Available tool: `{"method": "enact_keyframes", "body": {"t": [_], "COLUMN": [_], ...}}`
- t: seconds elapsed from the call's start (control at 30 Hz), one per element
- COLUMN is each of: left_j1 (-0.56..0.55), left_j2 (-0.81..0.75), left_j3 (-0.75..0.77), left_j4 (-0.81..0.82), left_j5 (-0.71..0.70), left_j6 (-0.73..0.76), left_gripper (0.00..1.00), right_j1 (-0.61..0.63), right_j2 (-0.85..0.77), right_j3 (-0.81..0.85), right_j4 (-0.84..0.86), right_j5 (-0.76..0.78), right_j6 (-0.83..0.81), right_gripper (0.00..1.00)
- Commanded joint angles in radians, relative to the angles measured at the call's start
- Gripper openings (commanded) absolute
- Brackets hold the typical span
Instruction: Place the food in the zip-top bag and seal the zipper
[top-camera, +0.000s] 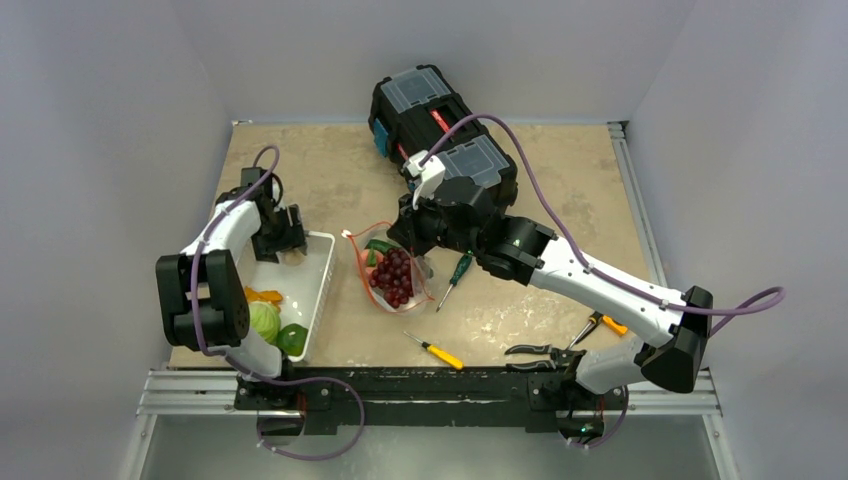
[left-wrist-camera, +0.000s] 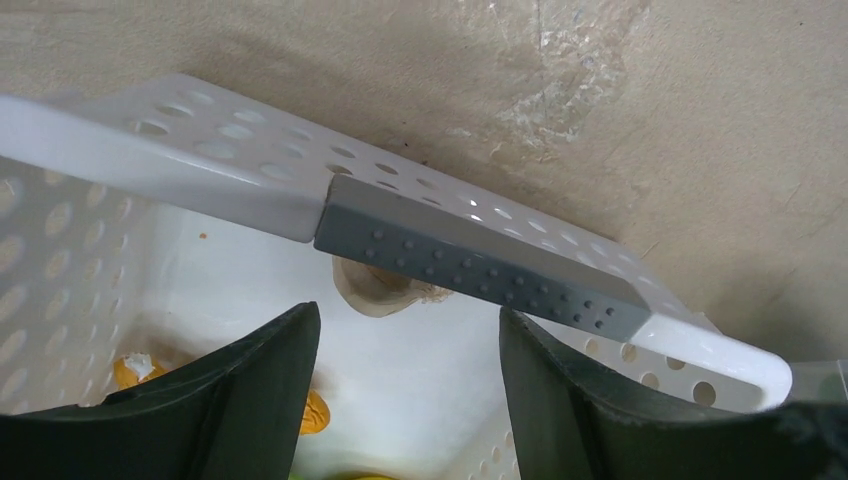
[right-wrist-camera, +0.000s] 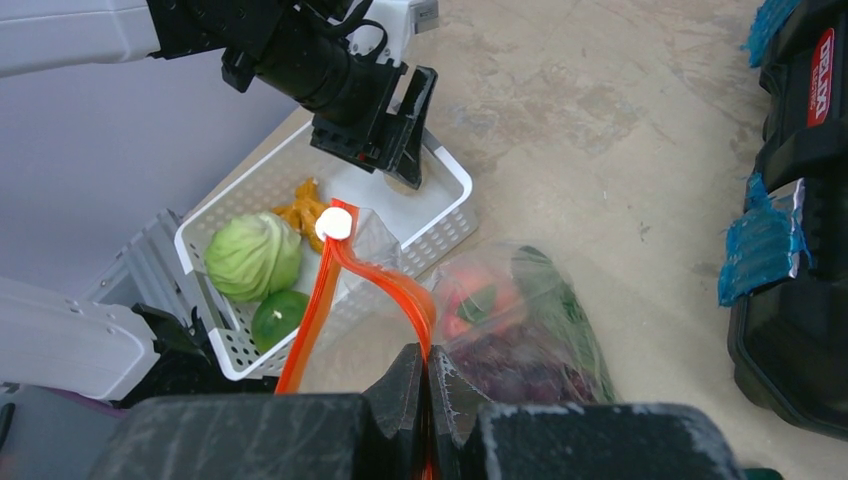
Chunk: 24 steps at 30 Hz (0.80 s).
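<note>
Tan table (top-camera: 560, 200): right end effector (right-wrist-camera: 428, 372) pinches the zipper (right-wrist-camera: 385, 283); left end effector (left-wrist-camera: 408, 335) (over basket (left-wrist-camera: 230, 170)) gapes.

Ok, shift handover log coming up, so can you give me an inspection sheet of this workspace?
Surface: beige table, stained.
Job's things: zip-top bag holds grapes; cabbage, green fruit, knobbly orange root in white basket.
Clutter: black toolbox, green screwdriver, yellow screwdriver, pliers.
End effectors: left end effector open over basket; right end effector shut on zipper.
Cables: purple cables loop off both arms.
Surroundings: grey walls, metal rails.
</note>
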Motion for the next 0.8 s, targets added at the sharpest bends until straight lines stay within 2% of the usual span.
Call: {"method": "enact_keyframes", "body": {"t": [0.0,0.23,0.43,0.53,0.6,0.77], "left_j1": [0.008,0.009,0.009,0.008,0.009,0.009], "left_j2": [0.003,0.048,0.064,0.068,0.066,0.051], "left_j3": [0.001,0.012,0.02,0.022,0.025,0.026], "left_j4": [0.051,0.038,0.027,0.023,0.019,0.018], "left_j5": [0.002,-0.007,-0.017,-0.019,-0.02,-0.031], "left_j6": [0.016,0.014,0.015,0.016,0.016,0.018], "left_gripper": [0.64,0.51,0.57,0.57,0.53,0.35], "right_j1": [-0.002,-0.002,-0.002,-0.002,-0.002,-0.003], "right_j2": [-0.006,0.0,-0.011,-0.014,-0.014,-0.013], "right_j3": [0.051,0.051,0.041,0.038,0.035,0.035], "right_j4": [0.065,0.07,0.071,0.071,0.073,0.072], "right_j5": [-0.021,-0.028,-0.029,-0.03,-0.029,-0.023], "right_j6": [0.01,0.025,0.028,0.032,0.036,0.042], "right_gripper": [0.0,0.0,0.0,0.0,0.0,0.0]}}
